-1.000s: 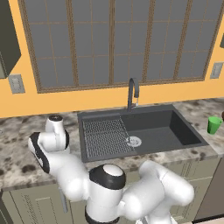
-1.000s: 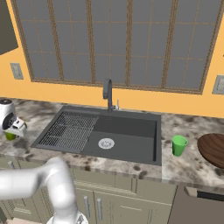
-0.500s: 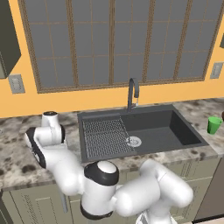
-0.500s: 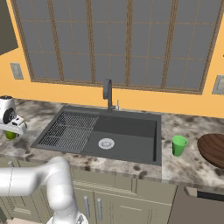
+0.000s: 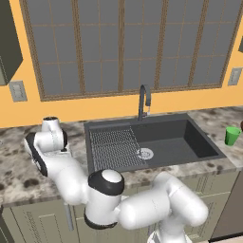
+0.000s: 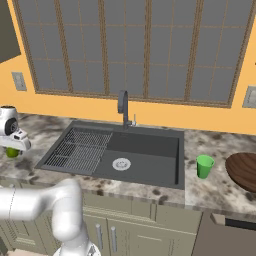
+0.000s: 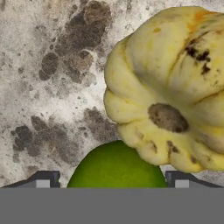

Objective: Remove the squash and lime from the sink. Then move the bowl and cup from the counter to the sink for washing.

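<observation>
With the lime (image 7: 117,165) lying against the squash (image 7: 173,87) on the table left of the sink (image 6: 150,167), our end effector (image 7: 113,179) stands wide around the lime; lifting carelessly, we risk nudging it rolling toward the table's front edge.

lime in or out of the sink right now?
Out. The lime lies on the speckled counter beside the squash, between the spread fingertips; the sink basin holds neither fruit.

You get flat, even rendered light with no glare and only faint shadows. The base views look soft and low in detail. Up close, the squash (image 7: 170,87) and bench (image 7: 52,87) textures blur.
</observation>
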